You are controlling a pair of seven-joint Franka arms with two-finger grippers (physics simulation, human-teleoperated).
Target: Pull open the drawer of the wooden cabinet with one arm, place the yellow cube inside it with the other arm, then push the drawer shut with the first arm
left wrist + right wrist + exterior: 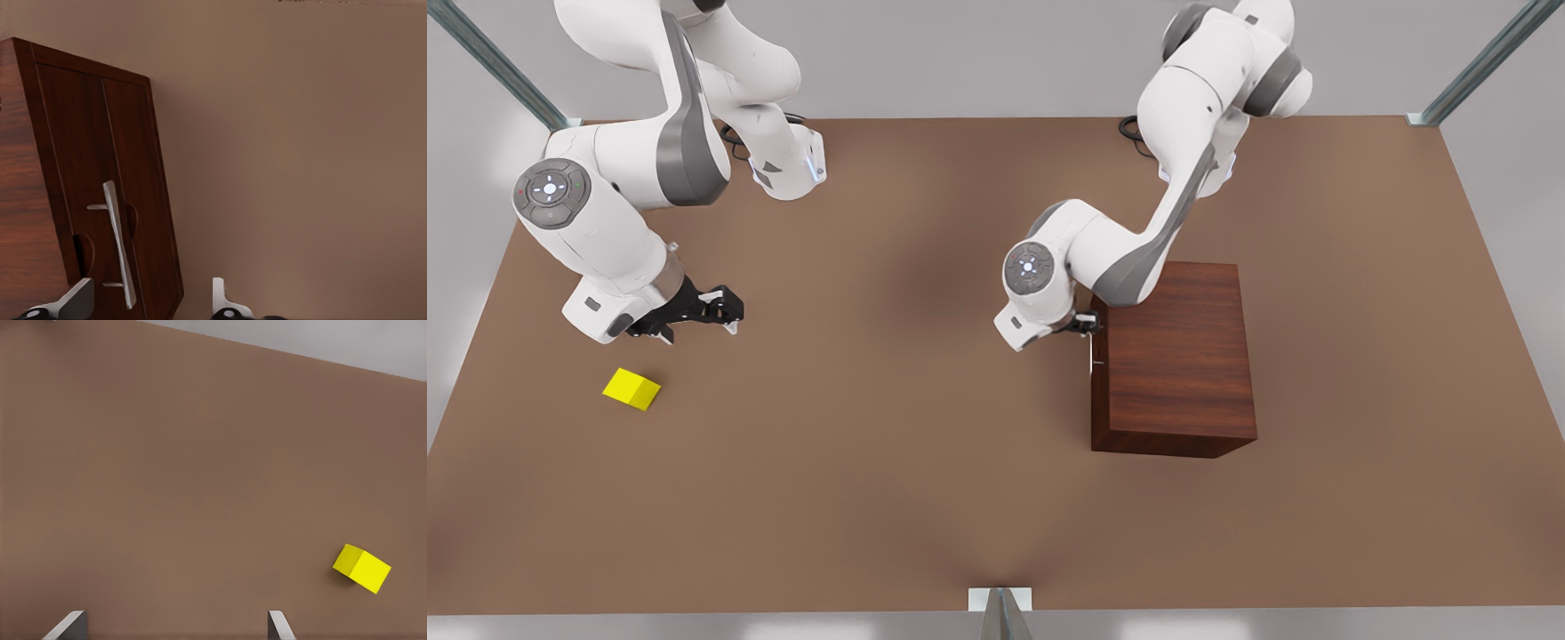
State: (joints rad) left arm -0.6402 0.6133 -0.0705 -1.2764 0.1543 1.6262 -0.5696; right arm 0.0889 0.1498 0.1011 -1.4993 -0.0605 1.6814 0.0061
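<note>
brown table [925, 462]: yellow cube [631, 389] well apart from wooden cabinet [1178, 364].

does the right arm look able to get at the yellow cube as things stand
Probably yes. The right gripper hangs open above the table, with the yellow cube close by, apart from it and standing alone on bare surface. The left gripper is off at the wooden cabinet, out of the way.

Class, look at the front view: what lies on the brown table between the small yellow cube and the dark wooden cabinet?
Nothing: between the yellow cube and the wooden cabinet the front view shows bare table.
</note>
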